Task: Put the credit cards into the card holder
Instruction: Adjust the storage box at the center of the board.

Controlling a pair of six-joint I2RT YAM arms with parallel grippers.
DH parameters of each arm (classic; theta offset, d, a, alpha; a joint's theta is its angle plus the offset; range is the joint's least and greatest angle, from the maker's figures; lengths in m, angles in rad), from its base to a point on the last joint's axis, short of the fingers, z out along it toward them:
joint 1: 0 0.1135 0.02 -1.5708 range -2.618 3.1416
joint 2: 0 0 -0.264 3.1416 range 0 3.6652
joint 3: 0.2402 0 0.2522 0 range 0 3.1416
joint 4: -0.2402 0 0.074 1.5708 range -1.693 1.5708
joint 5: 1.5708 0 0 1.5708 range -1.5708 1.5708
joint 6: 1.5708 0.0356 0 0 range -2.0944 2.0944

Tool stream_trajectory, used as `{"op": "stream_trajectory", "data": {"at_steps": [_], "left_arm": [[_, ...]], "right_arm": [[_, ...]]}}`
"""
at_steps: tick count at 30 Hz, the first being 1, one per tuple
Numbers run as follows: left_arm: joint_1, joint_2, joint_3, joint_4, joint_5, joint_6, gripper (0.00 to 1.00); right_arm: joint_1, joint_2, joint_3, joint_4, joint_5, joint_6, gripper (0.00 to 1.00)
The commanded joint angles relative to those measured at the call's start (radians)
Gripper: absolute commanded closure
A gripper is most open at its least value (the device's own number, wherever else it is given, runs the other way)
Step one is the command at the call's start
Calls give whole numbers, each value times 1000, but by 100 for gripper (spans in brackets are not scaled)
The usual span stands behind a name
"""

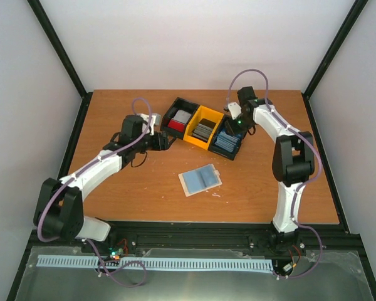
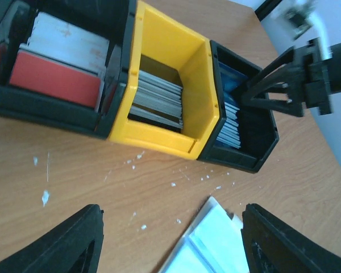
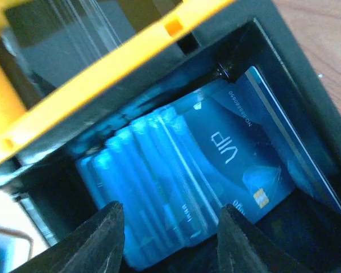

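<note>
The card holder (image 1: 200,180) lies flat on the table in front of the bins, showing a pale blue face, a beige edge and a small tab. Its corner also shows in the left wrist view (image 2: 216,244). The credit cards stand in a three-part bin: silver-and-red cards (image 1: 180,118) on the left, dark grey cards (image 1: 203,130) in the yellow middle, blue cards (image 1: 227,142) on the right. My right gripper (image 3: 170,239) is open and lowered into the right compartment, its jaws straddling the stack of blue cards (image 3: 187,170). My left gripper (image 2: 170,244) is open and empty, above the table between the bin and the holder.
The black-and-yellow bin tray (image 1: 190,137) stands at the back middle of the table. Its front wall (image 2: 159,145) is close ahead of my left gripper. Small white specks dot the wood. Black frame posts edge the table.
</note>
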Motion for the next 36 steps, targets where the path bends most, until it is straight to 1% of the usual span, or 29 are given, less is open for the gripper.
{"op": "stream_trajectory", "data": {"at_steps": [1, 2, 8, 12, 16, 19, 26, 30, 36], "left_arm": [[3, 60, 77, 79, 34, 106, 32], [3, 68, 84, 85, 33, 115, 32], [3, 131, 134, 82, 28, 138, 32], [4, 164, 163, 70, 26, 144, 33], [4, 176, 167, 70, 25, 148, 33], [4, 183, 170, 66, 21, 151, 33], [4, 195, 169, 49, 9, 159, 36], [4, 195, 169, 44, 7, 160, 37], [4, 193, 169, 39, 7, 165, 37]], "right_arm": [[-26, 102, 65, -22, 36, -46, 56], [-28, 123, 78, -21, 54, -46, 57], [-33, 194, 139, -35, 34, -64, 58], [-34, 220, 159, -31, 60, -49, 58], [-33, 232, 164, -33, 42, -51, 58], [-33, 239, 164, -37, 27, -52, 54], [-32, 263, 181, -38, 78, -31, 53], [-30, 273, 177, -40, 80, -27, 53], [-21, 282, 181, -33, 139, -17, 54]]}}
